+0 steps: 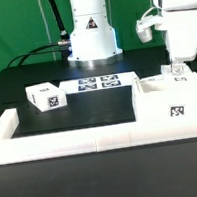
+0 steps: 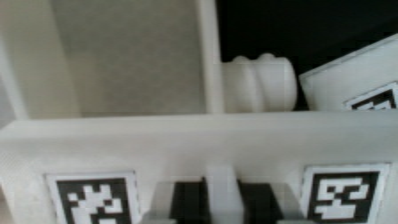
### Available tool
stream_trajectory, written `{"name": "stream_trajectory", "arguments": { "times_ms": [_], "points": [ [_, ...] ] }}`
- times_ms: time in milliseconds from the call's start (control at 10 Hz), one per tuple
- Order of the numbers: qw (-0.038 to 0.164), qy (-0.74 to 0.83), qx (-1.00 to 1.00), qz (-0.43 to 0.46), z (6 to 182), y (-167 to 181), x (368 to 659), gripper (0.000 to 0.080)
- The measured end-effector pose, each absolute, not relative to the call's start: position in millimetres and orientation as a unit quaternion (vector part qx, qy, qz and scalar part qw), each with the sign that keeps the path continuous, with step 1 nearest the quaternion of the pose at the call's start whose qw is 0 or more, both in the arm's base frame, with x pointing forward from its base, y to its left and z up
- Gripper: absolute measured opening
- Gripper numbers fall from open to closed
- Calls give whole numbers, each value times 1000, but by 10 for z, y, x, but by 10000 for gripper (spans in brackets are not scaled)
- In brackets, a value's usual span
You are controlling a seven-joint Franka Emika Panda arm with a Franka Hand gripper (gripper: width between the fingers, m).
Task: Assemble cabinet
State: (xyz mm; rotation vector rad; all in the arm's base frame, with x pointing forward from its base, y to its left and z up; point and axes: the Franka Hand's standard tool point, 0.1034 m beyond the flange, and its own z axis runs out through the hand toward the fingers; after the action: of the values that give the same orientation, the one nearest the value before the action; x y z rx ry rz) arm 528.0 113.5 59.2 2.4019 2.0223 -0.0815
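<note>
The large white cabinet body [image 1: 173, 105] stands at the exterior view's right, with a marker on its front face. My gripper [image 1: 176, 72] hangs straight down over its top. It is shut on a thin white ridge of the body itself, which carries marker tags. In the wrist view the dark fingers [image 2: 185, 200] clamp a narrow white strip of that ridge [image 2: 178, 138], with a tag on either side. Beyond the ridge I see a grey recess [image 2: 107, 60] and a white ribbed peg [image 2: 262, 85]. A smaller white block [image 1: 46, 96] with markers lies apart at the exterior view's left.
The marker board [image 1: 98, 83] lies flat in front of the robot base [image 1: 90, 32]. A long low white border rail [image 1: 82, 141] runs along the front and up the left side. Black cables trail behind the base.
</note>
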Motion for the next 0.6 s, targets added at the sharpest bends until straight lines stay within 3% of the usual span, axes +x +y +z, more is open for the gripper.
{"name": "stream_trajectory", "arguments": {
  "times_ms": [600],
  "points": [
    [-1, 655, 755, -23, 584, 1079, 5336, 70]
  ]
}}
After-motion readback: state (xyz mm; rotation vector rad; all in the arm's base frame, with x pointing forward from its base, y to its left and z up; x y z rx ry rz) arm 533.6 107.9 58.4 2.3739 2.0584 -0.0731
